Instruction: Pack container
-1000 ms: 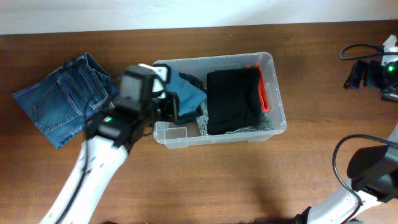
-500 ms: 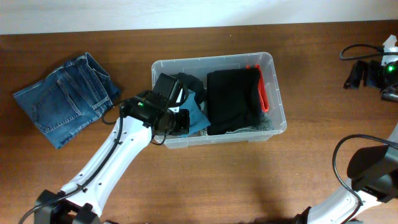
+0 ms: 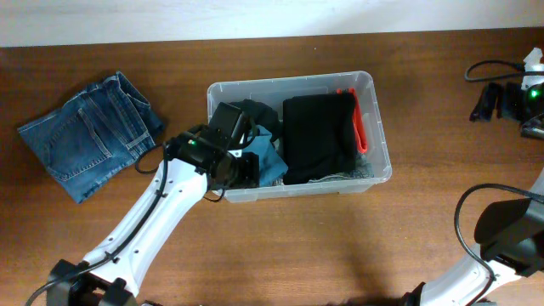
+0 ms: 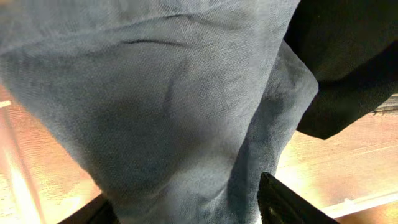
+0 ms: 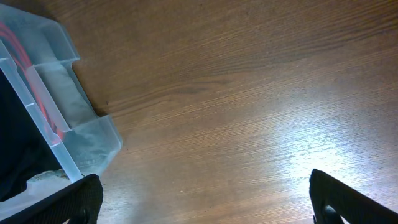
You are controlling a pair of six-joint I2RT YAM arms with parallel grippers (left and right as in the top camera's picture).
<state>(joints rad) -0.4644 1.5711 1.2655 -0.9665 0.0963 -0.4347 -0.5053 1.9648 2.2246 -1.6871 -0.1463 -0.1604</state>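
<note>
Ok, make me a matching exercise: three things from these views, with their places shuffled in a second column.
Things:
1. jeans
2. black garment
3. blue-grey cloth

Places:
A. in the left half of the container
B. on the table, left of the container
C. in the right half of the container

Pairs: 1-B, 2-C, 3-A

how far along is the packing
Partway. Done: a folded black garment and a red item lie in the container. In hand: the left claw is in the container's left end with a blue-grey cloth between its fingers; grip unclear. Left: the jeans lie on the table outside. The right claw is open, holding nothing.
</note>
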